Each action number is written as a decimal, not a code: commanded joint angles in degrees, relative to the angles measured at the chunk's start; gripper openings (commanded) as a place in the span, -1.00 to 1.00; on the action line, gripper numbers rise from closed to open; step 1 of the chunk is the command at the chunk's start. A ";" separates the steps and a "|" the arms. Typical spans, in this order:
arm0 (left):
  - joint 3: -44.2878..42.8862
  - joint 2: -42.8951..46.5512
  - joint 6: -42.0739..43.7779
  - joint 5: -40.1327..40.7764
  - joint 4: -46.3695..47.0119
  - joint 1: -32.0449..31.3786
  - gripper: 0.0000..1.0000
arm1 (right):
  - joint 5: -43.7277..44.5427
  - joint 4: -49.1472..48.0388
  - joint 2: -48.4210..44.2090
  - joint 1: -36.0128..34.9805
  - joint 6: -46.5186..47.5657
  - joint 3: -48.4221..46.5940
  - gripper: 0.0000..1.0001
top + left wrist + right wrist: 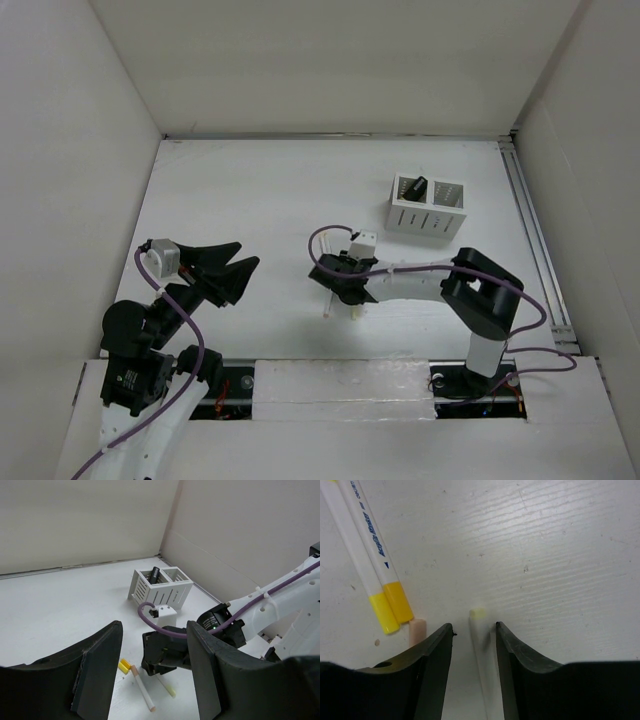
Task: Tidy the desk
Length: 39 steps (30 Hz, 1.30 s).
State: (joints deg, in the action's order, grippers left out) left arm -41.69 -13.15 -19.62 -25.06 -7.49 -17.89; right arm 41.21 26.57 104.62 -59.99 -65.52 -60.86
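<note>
Desk walled on three sides; pen holder sits near rail.

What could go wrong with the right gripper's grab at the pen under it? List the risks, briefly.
1. The pale-tipped pen lies off-centre between the fingers of the right gripper, nearer one of them. Closing may roll or skew it on the desk rather than pinch it squarely.
2. The pink-tipped pen lies right beside the other finger. It could be nudged aside or dragged along when the gripper lifts.

The pen holder sits on the desk, behind the markers.
</note>
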 commanded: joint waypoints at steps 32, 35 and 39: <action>0.47 -0.12 -0.16 -0.69 3.27 0.22 0.00 | -6.31 -8.30 -19.02 7.24 5.84 10.33 -0.98; 0.38 -0.12 0.02 -0.61 3.00 0.22 0.00 | -5.79 -4.78 -16.65 6.73 4.43 8.92 -0.50; 0.47 -0.12 -0.07 -0.78 3.18 0.22 0.00 | -8.42 -3.10 -16.29 4.18 4.26 10.58 0.10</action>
State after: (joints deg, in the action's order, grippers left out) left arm -41.69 -13.17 -19.62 -25.08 -7.46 -17.89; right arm 34.65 20.32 88.23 -53.69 -61.32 -50.41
